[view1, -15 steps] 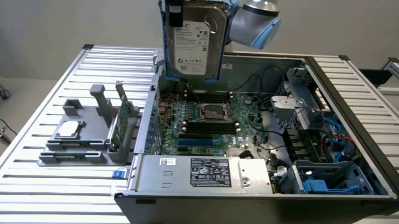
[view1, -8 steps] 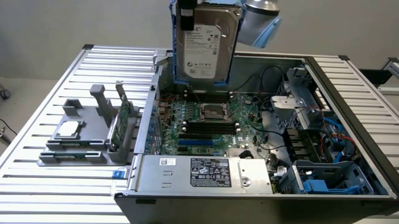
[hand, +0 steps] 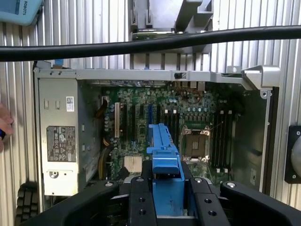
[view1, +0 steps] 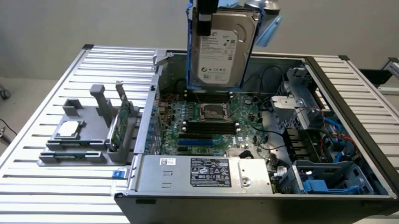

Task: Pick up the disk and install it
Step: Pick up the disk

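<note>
We are holding the disk (view1: 221,46) tight in our gripper (view1: 209,21), pinching its blue frame. The disk is hanging just under our hand, above the open computer case (view1: 249,210).

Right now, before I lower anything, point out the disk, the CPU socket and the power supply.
disk (view1: 219,49), exterior view, on its white label.
CPU socket (view1: 210,111), exterior view, on the middle of the socket.
power supply (view1: 206,171), exterior view, on its labelled top face.
</note>
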Robot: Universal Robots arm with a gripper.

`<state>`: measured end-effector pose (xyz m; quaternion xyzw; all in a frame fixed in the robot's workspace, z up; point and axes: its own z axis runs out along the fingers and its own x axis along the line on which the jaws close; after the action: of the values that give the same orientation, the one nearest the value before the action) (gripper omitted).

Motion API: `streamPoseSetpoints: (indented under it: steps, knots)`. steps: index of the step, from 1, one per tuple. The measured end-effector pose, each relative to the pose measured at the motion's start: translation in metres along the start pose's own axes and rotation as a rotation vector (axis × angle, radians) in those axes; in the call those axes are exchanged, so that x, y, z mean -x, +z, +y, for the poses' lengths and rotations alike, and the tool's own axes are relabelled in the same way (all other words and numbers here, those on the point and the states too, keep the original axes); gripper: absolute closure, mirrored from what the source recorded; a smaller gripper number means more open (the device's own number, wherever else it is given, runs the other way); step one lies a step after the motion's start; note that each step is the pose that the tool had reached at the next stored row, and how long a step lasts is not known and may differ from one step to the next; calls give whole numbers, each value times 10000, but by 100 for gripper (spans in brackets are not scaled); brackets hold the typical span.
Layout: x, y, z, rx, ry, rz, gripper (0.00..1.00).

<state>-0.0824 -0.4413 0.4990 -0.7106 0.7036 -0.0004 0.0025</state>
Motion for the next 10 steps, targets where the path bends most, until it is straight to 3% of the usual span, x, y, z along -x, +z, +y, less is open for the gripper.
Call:
streamPoseSetpoints:
  steps: [4, 10]
  knots:
    - [-91, 5, -143, 0, 2, 0, 67]
    - [-255, 17, -287, 0, 1, 0, 67]
